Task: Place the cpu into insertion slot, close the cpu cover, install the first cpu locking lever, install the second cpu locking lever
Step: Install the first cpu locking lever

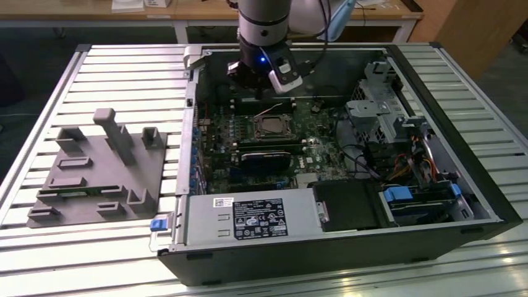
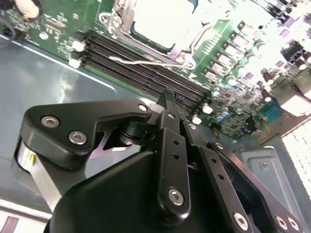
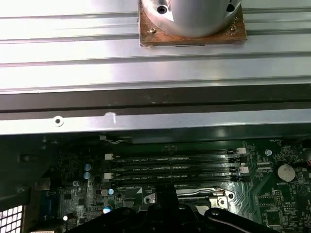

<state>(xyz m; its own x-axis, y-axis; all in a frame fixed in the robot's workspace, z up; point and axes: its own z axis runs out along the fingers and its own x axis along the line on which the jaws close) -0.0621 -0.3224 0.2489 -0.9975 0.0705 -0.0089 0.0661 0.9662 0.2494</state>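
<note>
Claw (image 1: 261, 98) is pinched together, gripping nothing we can see, with its tip by the memory slots (image 3: 175, 165). The cpu (image 2: 160, 17) sits in the insertion slot (image 1: 271, 127), near the claw at its 6 o'clock in the exterior view.

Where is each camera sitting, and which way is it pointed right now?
Exterior view: above and off the table, looking down into the open case; the arm and gripper hang by the socket.
Second wrist view: on the arm, looking past the gripper at the memory slots and socket.
First wrist view: on the arm, looking over the gripper across the memory slots to the case's rim and the table.
Both wrist views share the memory slots.
</note>
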